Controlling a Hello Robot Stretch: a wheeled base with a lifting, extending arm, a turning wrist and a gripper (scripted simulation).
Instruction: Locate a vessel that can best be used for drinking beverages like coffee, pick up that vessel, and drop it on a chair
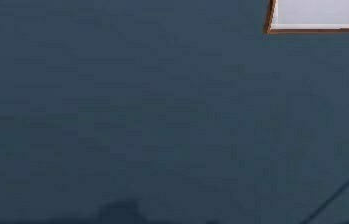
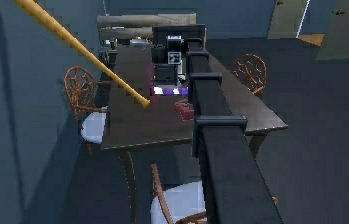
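Note:
In the arm side view a long dark table [image 2: 142,120] runs away from me. My arm's dark bar [image 2: 214,130] reaches up over its right half. The gripper [image 2: 168,62] is a dark body near the table's far end, with small things on the tabletop around and behind it, so I cannot tell whether it holds anything. A small dark red thing [image 2: 185,108] sits on the table just left of the arm, and a flat purple and white patch [image 2: 165,90] lies beyond it. Wooden chairs with pale seats stand at the table's left [image 2: 86,100], right [image 2: 249,70] and near end [image 2: 177,205].
A yellow bat-like stick [image 2: 82,50] slants from the upper left down onto the table. A grey couch [image 2: 147,20] stands past the table's far end, with doors [image 2: 287,15] at the upper right. The forward view has a dark blue wall [image 1: 152,110] close ahead with a framed panel [image 1: 317,15].

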